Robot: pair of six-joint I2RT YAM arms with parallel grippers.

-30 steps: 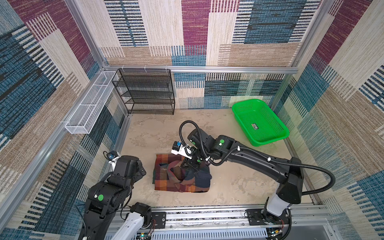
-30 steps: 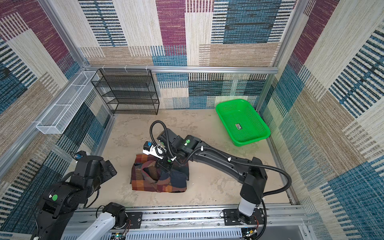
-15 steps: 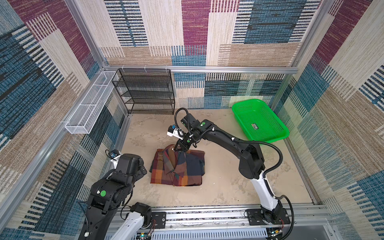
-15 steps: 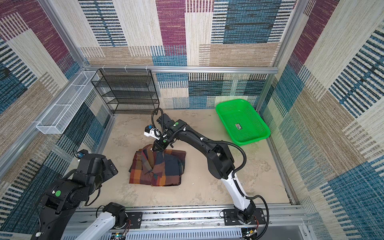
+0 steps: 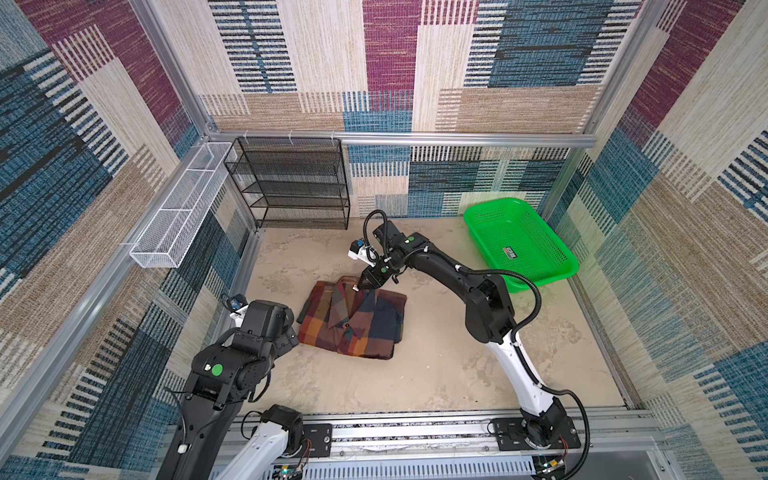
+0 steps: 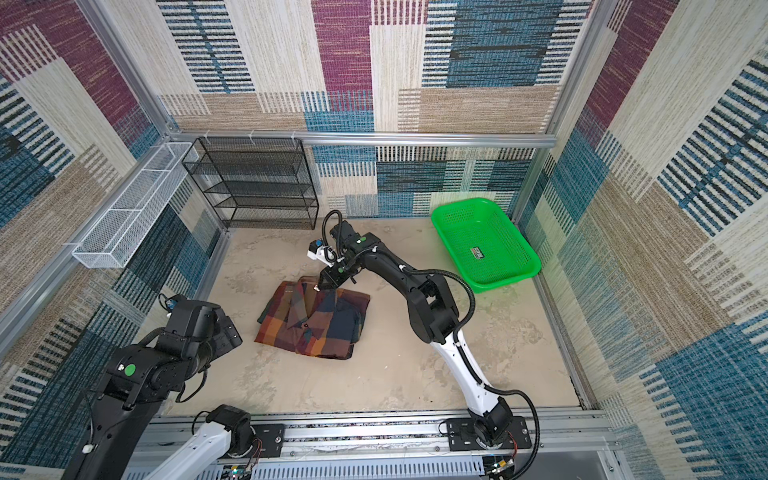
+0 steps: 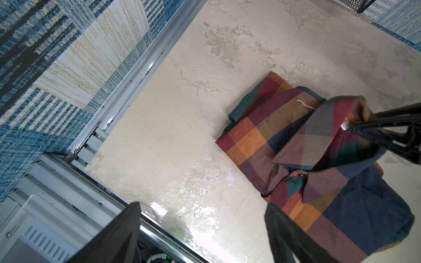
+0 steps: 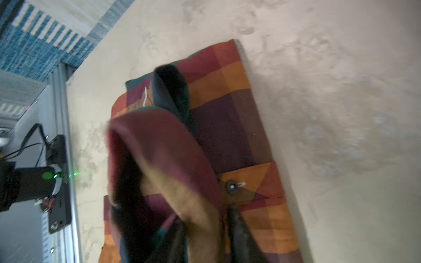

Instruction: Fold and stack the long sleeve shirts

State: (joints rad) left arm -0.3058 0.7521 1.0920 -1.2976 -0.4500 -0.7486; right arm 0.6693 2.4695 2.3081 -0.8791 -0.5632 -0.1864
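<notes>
- Right pincer [image 5: 357,286] is set at the far edge of the plaid shirt [image 5: 353,328], right at the collar [image 7: 319,136]. In the right wrist view its fingers [image 8: 241,231] are seen somewhat apart with tan collar fabric between them. Whether that fabric is gripped or let go cannot be told.
- On the tabletop [image 5: 436,374], left of the middle and between the two arms, the plaid shirt is laid as a compact, roughly rectangular bundle. The buttoned front and collar are turned upward. No sleeve is seen hanging out, so the folding is judged to be nearly all done.
- One wing of the collar stands raised off the bundle at the tip of the right pincer, and a small green corner [image 7: 242,105] is seen sticking out at one side. A little flattening and tidying is therefore judged to be left.
- No second shirt is seen in any view, so nothing is there to be stacked on. The stacking step is judged not yet done, and its place cannot be told.
- Left pincer [image 7: 201,205] is held over the tabletop just beside the near left corner of the bundle, with its fingers wide apart and nothing between them.
- Well apart from the shirt, the green basket [image 5: 511,237] at the far right, the black wire rack [image 5: 291,195] at the back wall and the white wire tray [image 5: 178,216] on the left wall are seen; no garment is seen in any of them.
</notes>
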